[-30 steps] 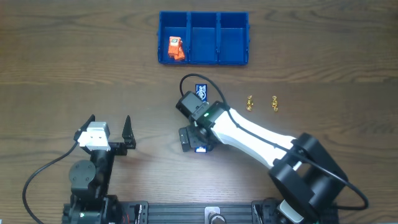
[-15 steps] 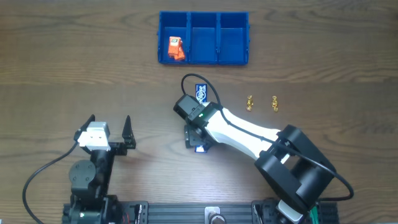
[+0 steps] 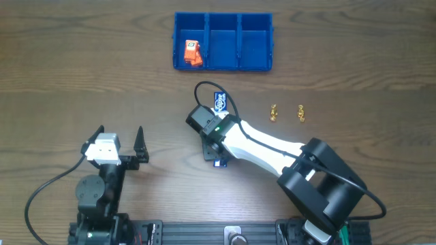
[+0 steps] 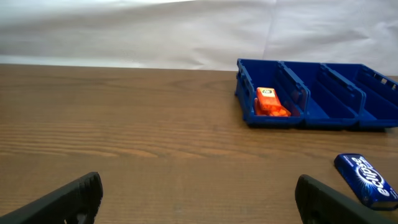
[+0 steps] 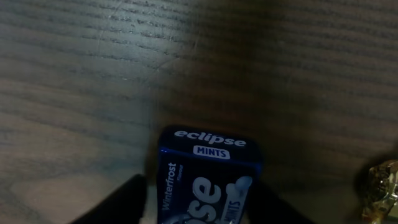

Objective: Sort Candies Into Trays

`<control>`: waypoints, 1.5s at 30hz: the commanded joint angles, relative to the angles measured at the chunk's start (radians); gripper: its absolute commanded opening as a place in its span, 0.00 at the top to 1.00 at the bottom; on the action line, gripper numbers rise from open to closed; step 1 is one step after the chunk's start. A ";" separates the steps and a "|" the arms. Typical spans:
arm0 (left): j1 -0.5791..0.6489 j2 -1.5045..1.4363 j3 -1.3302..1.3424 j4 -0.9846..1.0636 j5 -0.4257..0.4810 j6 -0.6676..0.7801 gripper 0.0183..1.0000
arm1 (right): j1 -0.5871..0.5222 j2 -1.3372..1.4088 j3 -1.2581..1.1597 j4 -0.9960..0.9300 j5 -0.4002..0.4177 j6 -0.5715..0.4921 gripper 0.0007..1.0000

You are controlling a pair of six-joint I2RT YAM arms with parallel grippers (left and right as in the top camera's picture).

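On the left, by the near edge of the bench (image 3: 68, 75), the left gripper (image 3: 120, 133) stands released, its fingers spread wide.

Toward the middle of the bench is the right gripper (image 3: 216, 155), whose arm stands at the near right corner. It is clenched on a blue mint box (image 5: 208, 180). The box's long axis runs straight out from between the fingers, lettered end pointing away from them. I cannot tell whether it rests on the wood or hangs clear.

Just beyond, a second mint box (image 3: 219, 102) lies flat between that gripper and the tray, its long axis running from near edge to far edge. The arm's black cable (image 3: 201, 88) loops beside it. To the right lie a gold candy (image 3: 274, 112) and the other gold candy (image 3: 300, 113), near each other.

Toward the far edge sits the blue tray (image 3: 225, 67), three compartments in a row, with two orange candies (image 3: 193, 53) in the left one.

The bench is dark brown grained wood, and a white backdrop (image 4: 124, 31) rises behind it.
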 commanded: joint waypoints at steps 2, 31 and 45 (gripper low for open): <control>0.006 -0.008 -0.014 -0.041 0.017 0.014 0.00 | 0.002 0.017 0.017 -0.002 0.017 0.005 0.63; 0.006 -0.009 -0.014 -0.041 0.017 0.014 0.00 | -0.209 0.053 0.700 0.228 0.557 -0.540 0.87; 0.006 -0.008 -0.014 -0.041 0.017 0.014 0.00 | -0.322 0.284 0.701 0.335 0.366 -0.433 0.86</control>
